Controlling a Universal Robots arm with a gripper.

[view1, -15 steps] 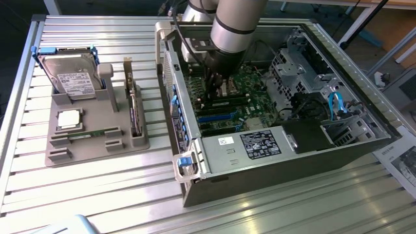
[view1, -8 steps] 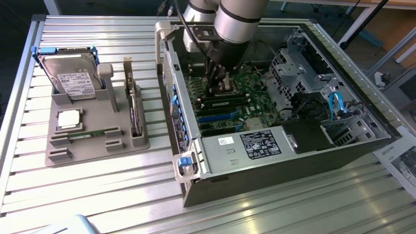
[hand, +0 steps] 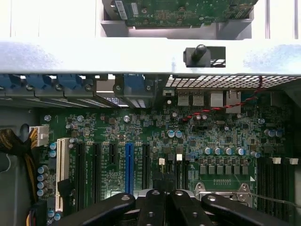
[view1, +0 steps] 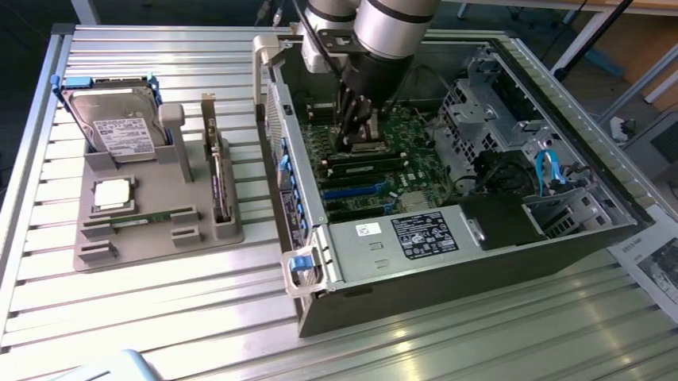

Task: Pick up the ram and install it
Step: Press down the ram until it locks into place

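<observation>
One ram [view1: 143, 216], a slim green stick, lies flat in the grey holder [view1: 159, 238] on the exterior view's left. The matching slot in front of it is bare. My gripper [view1: 355, 136] is down inside the open computer case [view1: 445, 262], just above the motherboard [hand: 141, 136] and beside the processor socket [hand: 221, 188]. Its black fingers [hand: 157, 207] are pressed together, and I see no stick between them. The long black memory slots [hand: 275, 188] run next to the socket, close beside the gripper [hand: 165, 184].
The holder also carries a hard drive [view1: 117, 127], a square silver processor [view1: 111, 194] and an upright expansion card [view1: 217, 182]. The case's metal side wall [hand: 141, 52], drive cage [view1: 482, 103], power supply [view1: 424, 234] and loose cables [view1: 545, 171] crowd around the board.
</observation>
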